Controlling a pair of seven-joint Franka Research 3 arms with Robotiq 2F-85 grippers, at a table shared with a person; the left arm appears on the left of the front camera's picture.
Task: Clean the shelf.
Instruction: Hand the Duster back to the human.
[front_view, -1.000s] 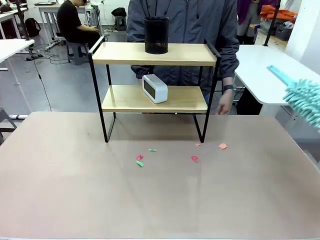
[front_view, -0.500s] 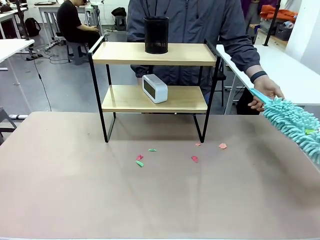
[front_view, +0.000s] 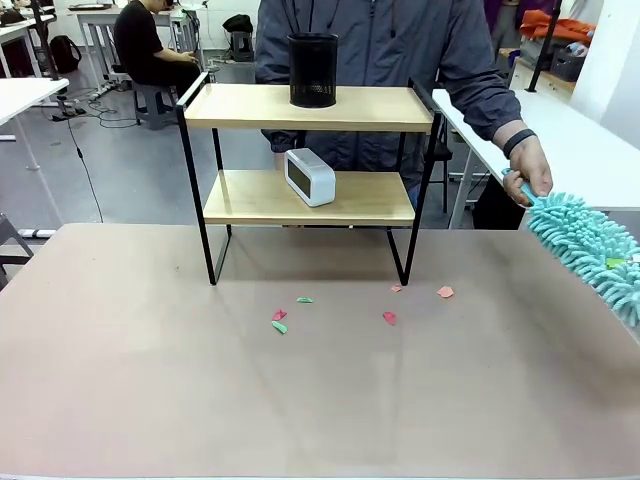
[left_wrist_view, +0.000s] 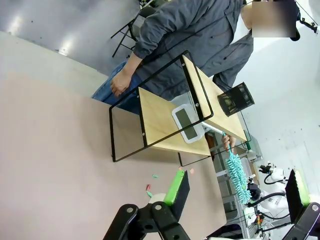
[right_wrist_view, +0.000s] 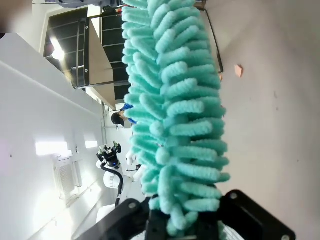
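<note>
The shelf stands at the table's far middle, two light boards on a black frame. On its top board is a black mesh cup; a white clock rests on the lower board. A teal fluffy duster slants in from the right edge, and the person's hand holds its handle end. In the right wrist view my right gripper is shut on the duster at its head. My left gripper is open with nothing between its jaws, well back from the shelf.
Small red and green paper scraps lie on the brown table in front of the shelf, one pink scrap further right. The person stands right behind the shelf. White tables flank both sides.
The person's hand rose from beside the shelf and took the duster's handle. The duster swung in from the right edge and lower over the table.
</note>
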